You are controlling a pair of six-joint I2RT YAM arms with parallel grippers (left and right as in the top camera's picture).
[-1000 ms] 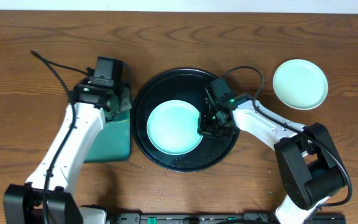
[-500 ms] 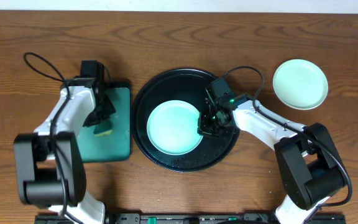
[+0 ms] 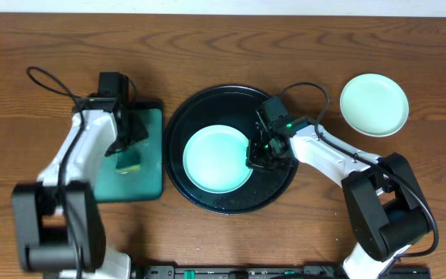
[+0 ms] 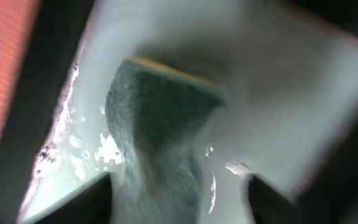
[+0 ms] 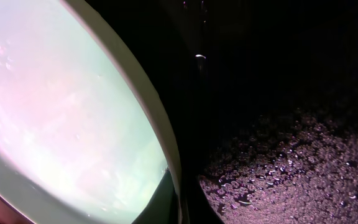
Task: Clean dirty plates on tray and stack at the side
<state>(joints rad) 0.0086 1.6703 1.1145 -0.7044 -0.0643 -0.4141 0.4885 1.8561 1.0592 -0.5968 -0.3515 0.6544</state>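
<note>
My overhead camera looks straight down on the table (image 3: 223, 46) from well above, with both arms reaching in from the bottom edge of its frame. The left wrist camera sits very close and blurred, facing down onto the sponge (image 4: 160, 112) in the green tray (image 3: 149, 182), which I also see from overhead. The right wrist camera is hard up against the mint plate (image 5: 61, 112) rim and the wet black tray (image 5: 291, 162), a patch the overhead covers too.

Brown wood-grain counter (image 3: 223, 46), low sheen. Glossy black tray (image 3: 231, 97), wet, beaded with droplets (image 5: 291, 162). Smooth, glazed-looking mint plate (image 3: 217, 159); same finish on side plate (image 3: 374, 105). Shiny wet green tray (image 3: 149, 180); rough, fibrous sponge (image 3: 130, 161)
</note>
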